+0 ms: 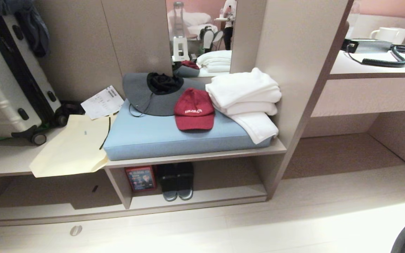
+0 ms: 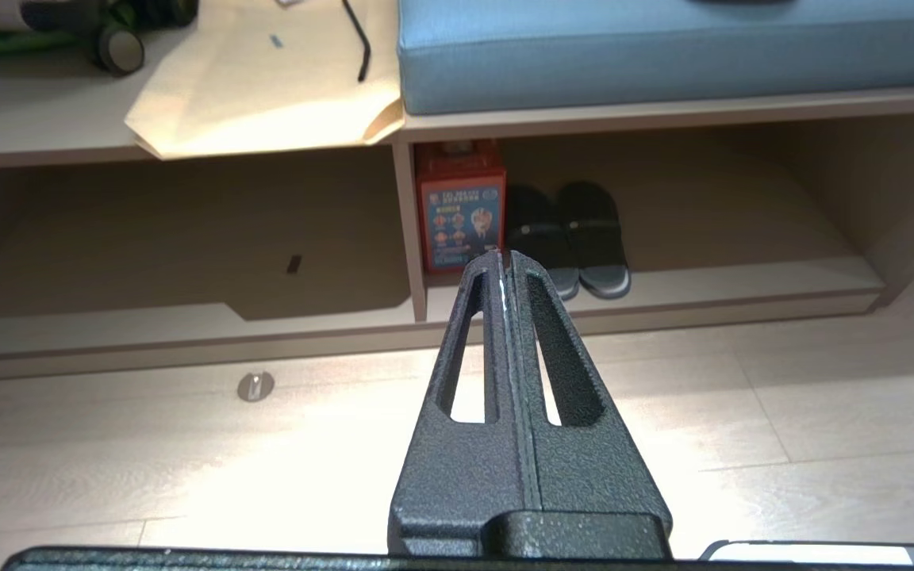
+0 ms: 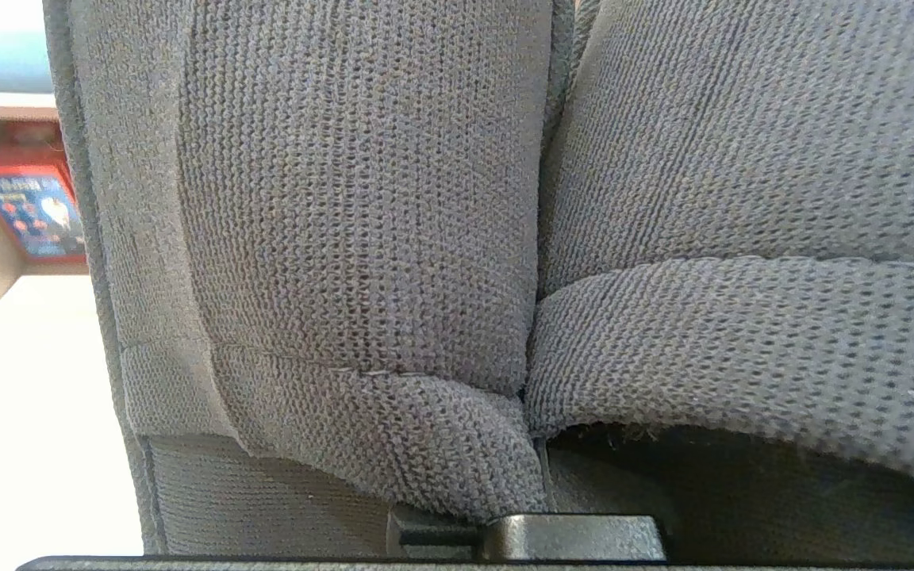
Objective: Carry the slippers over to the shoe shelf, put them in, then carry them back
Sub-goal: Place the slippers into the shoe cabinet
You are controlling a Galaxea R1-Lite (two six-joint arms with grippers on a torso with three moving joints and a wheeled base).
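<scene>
**user1:** Grey-blue knitted fabric of the slippers (image 3: pixel 362 238) is pressed right up against the right wrist camera, both straps side by side. They're clamped in the right gripper, whose fingers are hidden behind the cloth.

**user2:** And the left gripper (image 2: pixel 506 255)?

**user1:** Fingers are shut flat together, nothing held, hung above the pale floor (image 2: pixel 782 412) in front of the shoe shelf (image 1: pixel 195 197).

**user2:** What's kept in the shelf?

**user1:** Right compartment: a red box (image 1: pixel 140 178) is stood against the divider (image 1: pixel 118 186), and a darker pair of slides (image 1: pixel 177 181) is parked just beside it, toes outward. Left compartment: only a small dark mark on its floor can be made out. On top, a blue cushion (image 1: pixel 153 135) is loaded with a grey sun hat (image 1: pixel 146 96), a red cap (image 1: pixel 193 109) and folded white towels (image 1: pixel 246 98).
</scene>
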